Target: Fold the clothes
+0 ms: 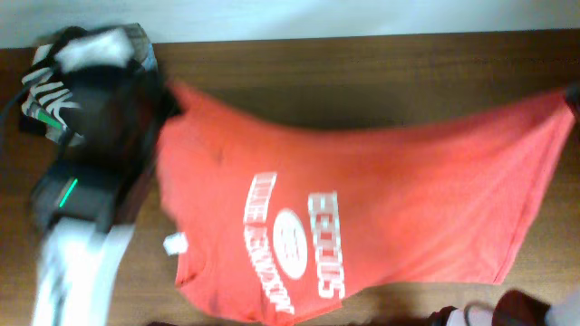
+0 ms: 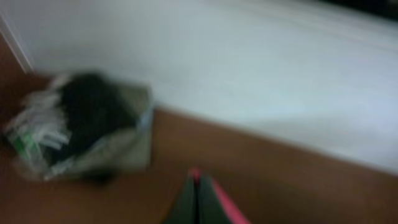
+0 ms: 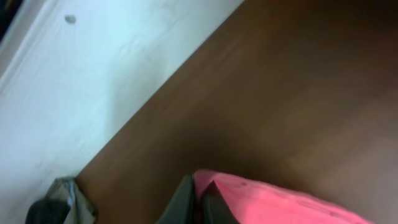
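The red-orange T-shirt (image 1: 362,195) with white lettering hangs stretched across the brown table, held up by two corners. My left gripper (image 1: 168,95) is shut on its far left corner; in the left wrist view (image 2: 196,177) a strip of red cloth (image 2: 221,199) shows between and beside the closed fingers. My right gripper (image 1: 573,95) is at the far right edge of the overhead view, shut on the other corner; in the right wrist view (image 3: 198,186) the red cloth (image 3: 280,202) trails from the closed fingers.
A pile of other garments, black with white letters and khaki-olive (image 1: 77,77), lies at the table's back left corner and shows in the left wrist view (image 2: 81,124). A white wall runs behind the table (image 1: 362,63). Something dark red pokes in at the bottom right (image 1: 517,312).
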`<move>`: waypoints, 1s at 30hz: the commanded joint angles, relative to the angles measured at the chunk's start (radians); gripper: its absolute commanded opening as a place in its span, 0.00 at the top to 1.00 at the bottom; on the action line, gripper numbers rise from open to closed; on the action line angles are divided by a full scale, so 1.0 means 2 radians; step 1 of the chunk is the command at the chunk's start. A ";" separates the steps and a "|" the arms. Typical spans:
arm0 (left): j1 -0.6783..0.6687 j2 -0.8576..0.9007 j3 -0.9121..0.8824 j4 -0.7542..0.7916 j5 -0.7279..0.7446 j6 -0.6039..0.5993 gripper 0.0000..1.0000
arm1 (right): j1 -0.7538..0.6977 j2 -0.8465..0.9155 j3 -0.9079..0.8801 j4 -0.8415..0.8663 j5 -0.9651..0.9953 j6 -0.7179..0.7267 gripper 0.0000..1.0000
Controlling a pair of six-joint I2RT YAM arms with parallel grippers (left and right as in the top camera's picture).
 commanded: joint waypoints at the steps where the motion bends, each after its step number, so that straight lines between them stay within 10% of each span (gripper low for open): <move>1: 0.003 0.142 0.113 0.034 -0.006 0.083 1.00 | 0.035 0.039 0.019 0.087 -0.088 0.003 0.96; 5: 0.003 0.200 0.469 -0.064 -0.034 0.160 1.00 | -0.030 0.042 0.212 0.097 -0.102 0.046 0.95; 9: 0.006 0.194 0.594 -0.164 -0.028 0.156 1.00 | -0.047 0.043 0.274 0.039 -0.102 0.034 0.96; 21: 0.006 0.381 0.294 -0.342 0.051 -0.010 1.00 | 0.042 0.142 -0.029 -0.076 0.001 -0.095 0.96; 30: -0.001 0.275 0.269 -0.457 0.105 -0.016 1.00 | 0.039 0.132 -0.113 -0.080 0.185 -0.018 0.96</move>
